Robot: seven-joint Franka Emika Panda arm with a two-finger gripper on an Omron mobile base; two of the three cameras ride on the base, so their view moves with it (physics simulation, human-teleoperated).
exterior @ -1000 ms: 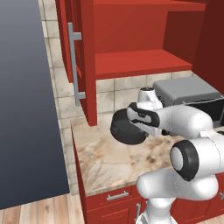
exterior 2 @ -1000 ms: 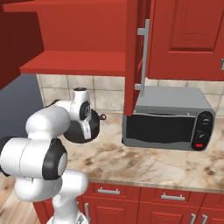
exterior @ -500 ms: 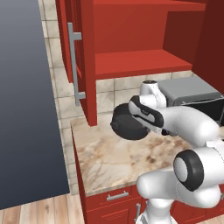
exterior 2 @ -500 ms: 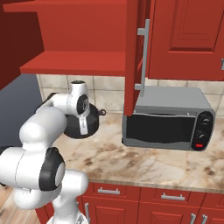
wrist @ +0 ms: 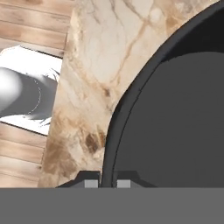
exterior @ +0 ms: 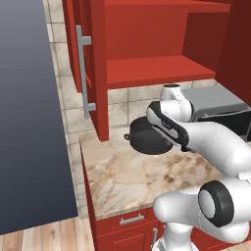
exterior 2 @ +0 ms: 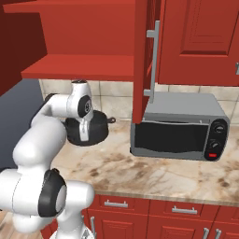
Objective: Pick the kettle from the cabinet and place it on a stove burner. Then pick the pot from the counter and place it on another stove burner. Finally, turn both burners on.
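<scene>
**Thin rim grip on the pot: slip and tilt are the risks**

In the hand view the gripper [wrist: 104, 183] is seen closed on the rim of the pot [wrist: 175, 118], one fingertip [wrist: 91, 183] outside the wall and the other inside. The pot [exterior: 149, 137] is at the back of the counter [exterior: 132, 176], below the open cabinet [exterior: 147, 68] and just beside the microwave [exterior 2: 179, 126]; whether it rests on the stone or is just clear of it cannot be told.

A one-sided hold on a thin wall is judged weak: the pot could swing down or slip out when carried. The shelf edge overhead and the open doors [exterior 2: 144, 60] could be struck if the pot is raised carelessly, and the microwave could be bumped by a sideways swing.

Counted: one pot, one gripper, one microwave, two open doors with one bar handle [exterior: 83, 68] each, and two loop handles [exterior 2: 110, 120] in sight on the pot.
</scene>
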